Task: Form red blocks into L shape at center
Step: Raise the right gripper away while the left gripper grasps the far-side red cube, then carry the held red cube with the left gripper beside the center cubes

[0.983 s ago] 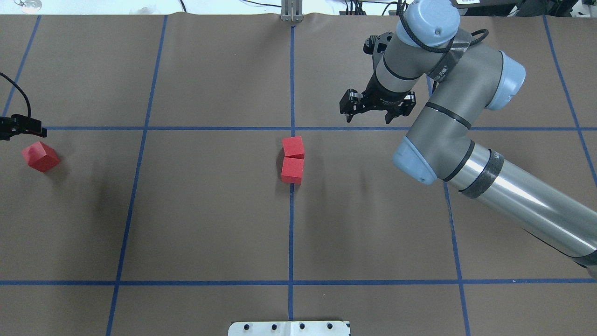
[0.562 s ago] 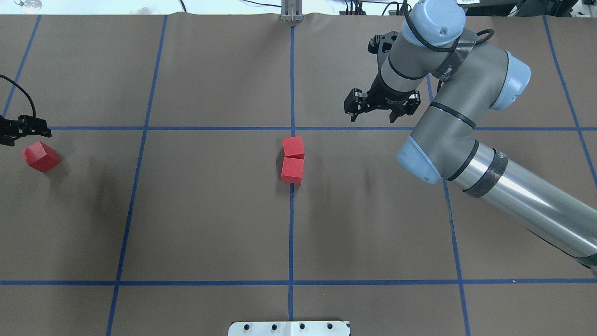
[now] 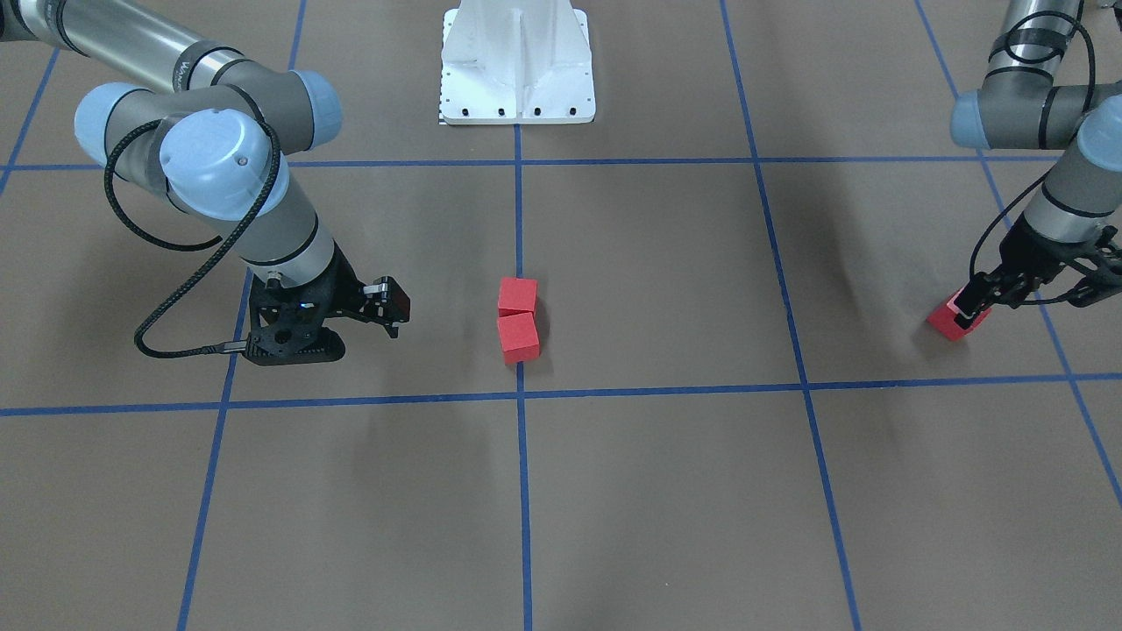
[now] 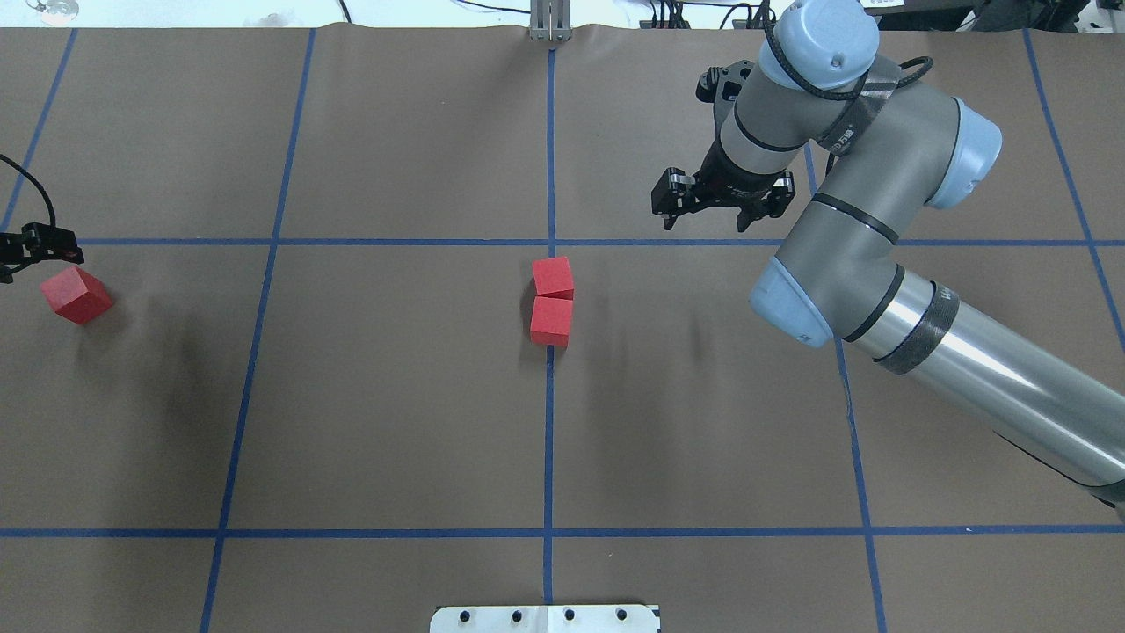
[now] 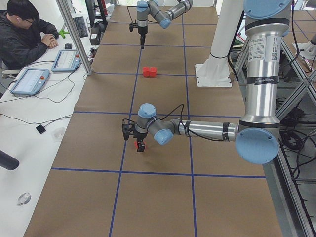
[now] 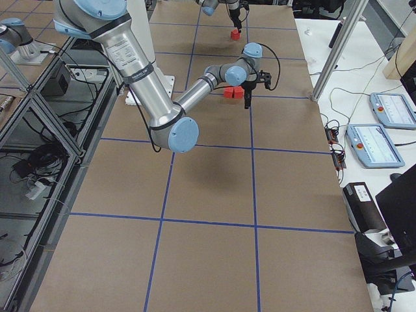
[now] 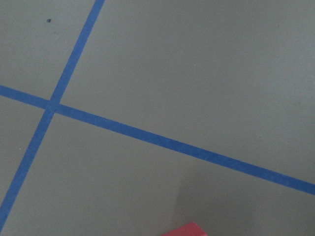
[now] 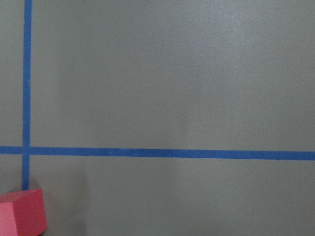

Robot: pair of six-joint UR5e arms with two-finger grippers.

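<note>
**A:** The right pincer [image 4: 705, 221] has stayed put beside the two small matte red cubes [image 4: 552, 303]. Its fingers are spread wide, gripping nothing.

**B:** That pair hasn't budged. They're touching, end to end on the vertical blue tape line [image 4: 548, 422] at the brown table's [image 4: 395, 396] centre.

**A:** The third red cube [image 4: 77, 294] is far left, with the left pincer [image 3: 1026, 291] parted just above it.

**B:** The lettering on the right arm [image 4: 984, 374] is too small to read.

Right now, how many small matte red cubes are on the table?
3 red cubes: two touching on the centre blue tape line, one far left by the left gripper. None appear hidden.
</note>
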